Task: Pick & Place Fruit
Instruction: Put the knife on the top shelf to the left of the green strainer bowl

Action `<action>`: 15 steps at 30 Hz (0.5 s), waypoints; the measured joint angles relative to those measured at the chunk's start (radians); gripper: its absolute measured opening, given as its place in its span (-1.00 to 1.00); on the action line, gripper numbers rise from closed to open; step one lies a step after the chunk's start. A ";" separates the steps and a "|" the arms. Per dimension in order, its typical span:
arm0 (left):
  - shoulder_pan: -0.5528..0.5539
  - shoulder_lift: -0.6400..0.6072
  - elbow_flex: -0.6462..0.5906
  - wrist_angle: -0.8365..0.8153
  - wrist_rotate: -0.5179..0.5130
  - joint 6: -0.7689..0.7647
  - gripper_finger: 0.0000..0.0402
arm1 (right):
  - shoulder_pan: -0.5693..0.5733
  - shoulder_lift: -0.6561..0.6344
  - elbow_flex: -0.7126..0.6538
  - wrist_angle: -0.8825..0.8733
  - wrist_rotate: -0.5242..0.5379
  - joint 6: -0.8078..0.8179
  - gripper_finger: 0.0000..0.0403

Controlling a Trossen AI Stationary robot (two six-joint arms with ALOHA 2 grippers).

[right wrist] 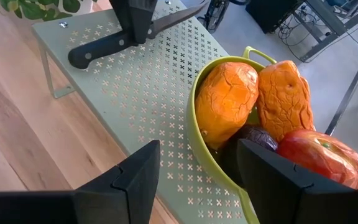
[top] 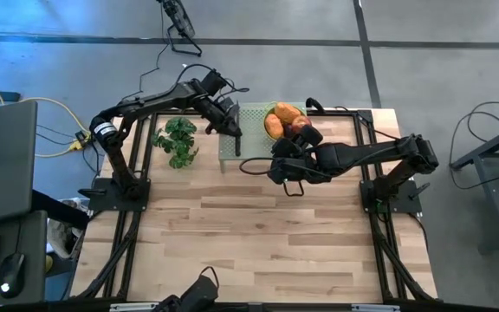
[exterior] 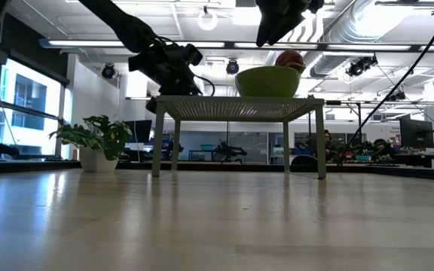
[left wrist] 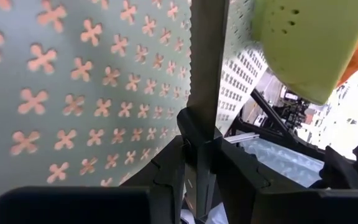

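Note:
A yellow-green bowl (right wrist: 194, 106) stands on a pale green perforated stand (right wrist: 154, 93) at the table's far edge. It holds two orange oblong pieces (right wrist: 225, 99) (right wrist: 284, 93), a dark purple round one (right wrist: 257, 137) and a red apple (right wrist: 319, 155). No tiny red-orange pieces show. My right gripper (right wrist: 197, 180) is open and hovers above the bowl's near side (top: 282, 160), touching nothing. My left gripper (left wrist: 199, 149) is part open around the black-handled knife (right wrist: 98, 50) over the stand's left part (top: 230, 128). My left gripper has the knife's black handle between its two fingers, close to the grey blade. The fingers (right wrist: 135, 22) come from above, pointing down, and lie across the knife. Whether the knife rests on the stand or is just clear of it, I cannot tell.
A green leafy plant (top: 178, 140) sits on the table left of the stand. The stand's four legs (exterior: 157, 143) rest on the wooden table, and broad bare wood (top: 249, 243) lies between it and the near edge. Cables and a desk lie beyond the table's left side.

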 joint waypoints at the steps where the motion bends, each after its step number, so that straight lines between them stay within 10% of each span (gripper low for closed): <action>1: 0.000 0.000 0.000 -0.005 0.000 0.000 -0.63 | 0.000 0.000 0.000 0.000 0.000 0.000 0.02; 15: 0.000 0.000 0.000 -0.009 0.001 0.067 -0.63 | 0.000 0.000 0.000 0.000 -0.003 0.000 0.02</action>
